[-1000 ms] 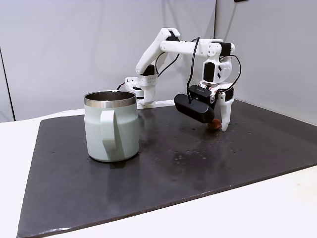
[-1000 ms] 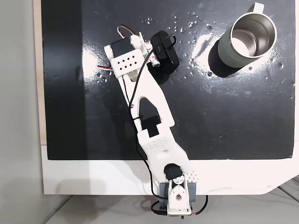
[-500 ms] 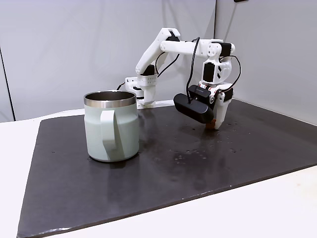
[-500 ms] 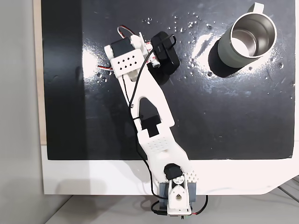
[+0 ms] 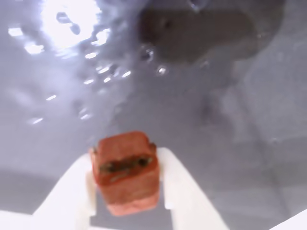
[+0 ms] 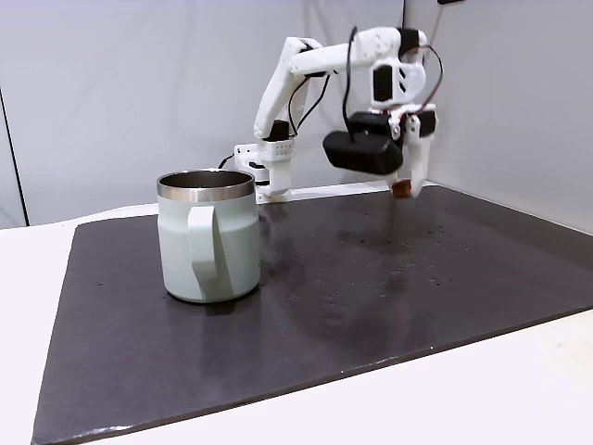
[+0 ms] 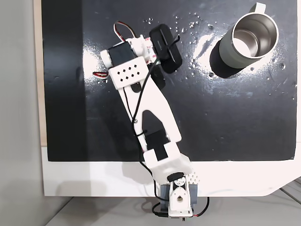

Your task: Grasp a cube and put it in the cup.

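Since the earlier frames the arm has risen, lifting the cube off the mat with it.

Wrist view: the pincer (image 5: 127,191) is closed on the cube (image 5: 126,172), its two white fingers (image 5: 74,191) pressed against the block's sides. The cube sits at 6 o'clock in the picture, above the dark, glossy mat (image 5: 230,120), which shows glare at 11 o'clock.

Fixed side view: the pincer (image 6: 408,188) hangs clear above the mat (image 6: 371,287), with the cube (image 6: 401,190) at its tip. The cup (image 6: 208,236) stands upright on the mat, well apart at 8 o'clock from the cube.

Fixed top view: the arm (image 7: 141,103) reaches toward 11 o'clock from its base. The cup (image 7: 249,40) stands at 2 o'clock on the mat (image 7: 235,117). The table (image 7: 94,179) edge lies at 6 o'clock.
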Controlling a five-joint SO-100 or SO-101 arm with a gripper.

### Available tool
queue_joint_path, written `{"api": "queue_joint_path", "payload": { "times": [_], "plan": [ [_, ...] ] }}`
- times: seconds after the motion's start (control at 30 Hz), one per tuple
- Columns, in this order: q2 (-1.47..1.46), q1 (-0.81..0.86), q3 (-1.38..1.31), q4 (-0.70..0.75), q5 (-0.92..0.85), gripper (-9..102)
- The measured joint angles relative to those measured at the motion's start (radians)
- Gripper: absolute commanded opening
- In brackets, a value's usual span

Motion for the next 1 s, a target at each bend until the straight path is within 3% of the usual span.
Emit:
{"api": "queue_joint_path", "payload": {
  "times": [0.4, 0.63, 1.0],
  "plan": [
    [0.356, 0.189, 0.084, 0.002, 0.074, 1],
    [0.382, 0.255, 0.074, 0.011, 0.078, 0],
    [0.314, 0.563, -0.138, 0.074, 0.107, 0]
  ]
}}
